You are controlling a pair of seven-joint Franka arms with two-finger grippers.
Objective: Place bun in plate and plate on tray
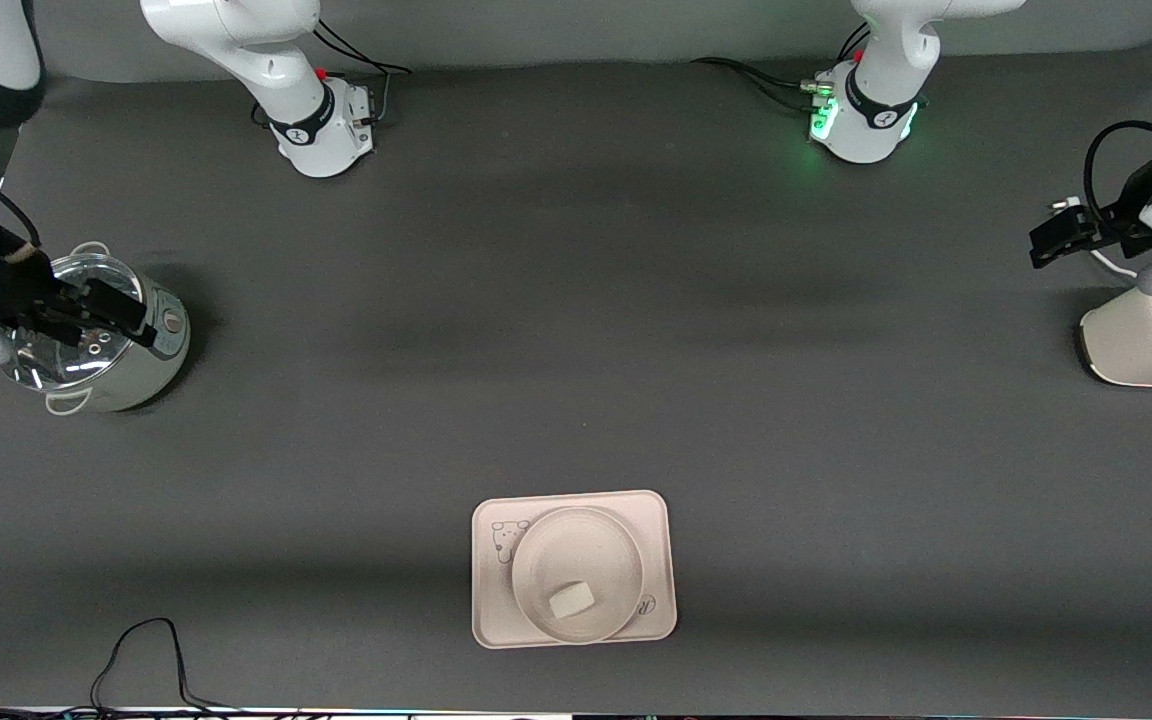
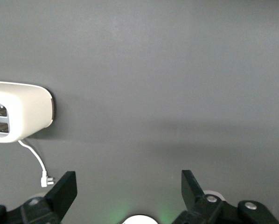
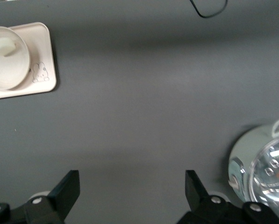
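One bun (image 1: 570, 600) lies in one plate (image 1: 576, 571) on one tray (image 1: 656, 560), low centre of the front view. The left gripper (image 1: 1046, 245), over the toaster (image 1: 1151, 340), and the right gripper (image 1: 121, 318), over the pot (image 1: 126, 385), are both still moving, open and empty.

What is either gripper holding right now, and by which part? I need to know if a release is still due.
Nothing is held. The left gripper is open over the toaster, the right gripper open over the pot; the bun lies in the plate.

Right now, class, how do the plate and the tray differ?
The plate is round; the tray is rectangular with rounded corners. The plate is plain, the tray carries a small animal drawing. The plate sits on the tray and holds the bun; the tray rests on the table. Both are cream.
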